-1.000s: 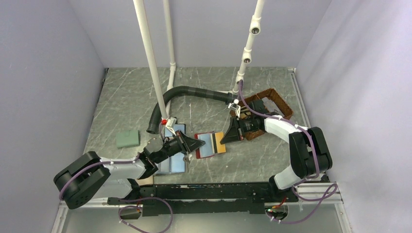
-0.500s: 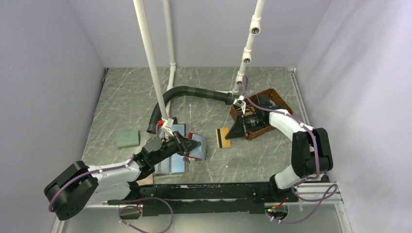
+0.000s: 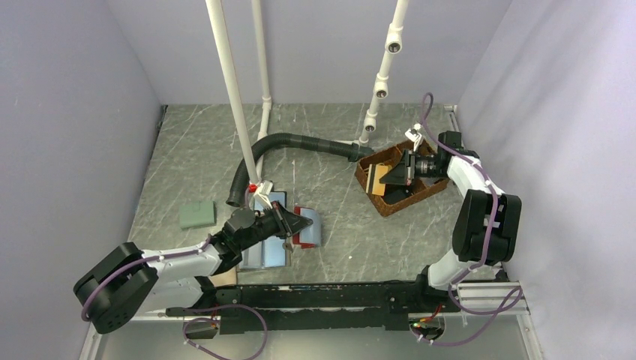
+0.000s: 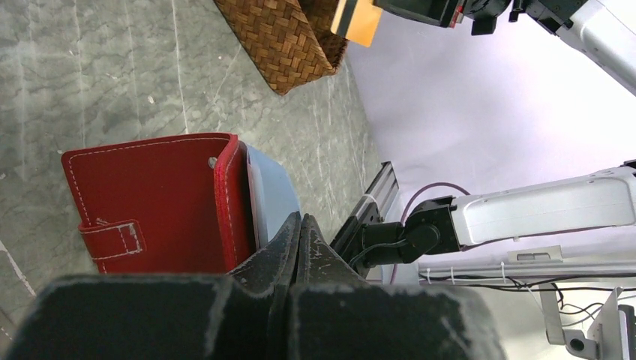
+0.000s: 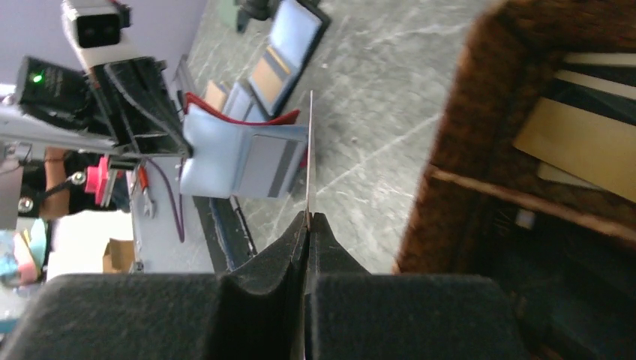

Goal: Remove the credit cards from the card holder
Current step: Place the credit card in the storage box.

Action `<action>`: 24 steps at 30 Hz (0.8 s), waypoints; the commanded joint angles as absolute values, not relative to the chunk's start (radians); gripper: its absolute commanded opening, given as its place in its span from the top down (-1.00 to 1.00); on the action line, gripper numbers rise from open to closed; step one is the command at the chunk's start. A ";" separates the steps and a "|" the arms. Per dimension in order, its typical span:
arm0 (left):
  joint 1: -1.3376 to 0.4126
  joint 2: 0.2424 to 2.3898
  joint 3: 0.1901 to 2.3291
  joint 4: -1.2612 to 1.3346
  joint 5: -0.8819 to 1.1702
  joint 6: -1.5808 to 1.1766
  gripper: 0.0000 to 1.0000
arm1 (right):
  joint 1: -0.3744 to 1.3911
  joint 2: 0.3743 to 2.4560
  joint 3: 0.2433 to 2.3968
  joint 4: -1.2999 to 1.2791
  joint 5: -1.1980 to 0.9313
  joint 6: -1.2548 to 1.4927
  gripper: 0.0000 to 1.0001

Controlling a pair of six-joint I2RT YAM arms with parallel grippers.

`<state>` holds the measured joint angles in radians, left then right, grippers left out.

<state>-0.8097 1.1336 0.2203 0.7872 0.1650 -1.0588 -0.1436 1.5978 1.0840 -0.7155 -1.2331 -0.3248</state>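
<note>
One red card holder [image 3: 309, 229], one dark-framed blue wallet [image 5: 296, 37] and one pale blue bifold [image 3: 270, 255] are being counted; one tan-orange credit card [image 3: 377, 178] and several other cards are being seen; one woven basket [image 3: 416, 199] and one green pad [image 3: 197, 215] are being shown.

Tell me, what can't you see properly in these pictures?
Red wallet: left wrist view shows only its outside; cards left inside can't be told.
Orange card: edge-on in right wrist view, face hidden.
Basket: insides blurred, cut off by right wrist view's edge.
Blue wallet: left arm covers part in top view.
</note>
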 commanded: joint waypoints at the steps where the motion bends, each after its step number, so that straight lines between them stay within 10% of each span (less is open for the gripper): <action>1: -0.802 1.150 0.268 0.808 0.200 -1.033 1.00 | -0.164 1.585 1.108 -0.553 -1.098 -0.112 1.00; 24: -0.773 1.161 0.280 0.815 0.230 -1.032 1.00 | -0.097 1.732 1.222 -0.293 -0.645 0.440 0.96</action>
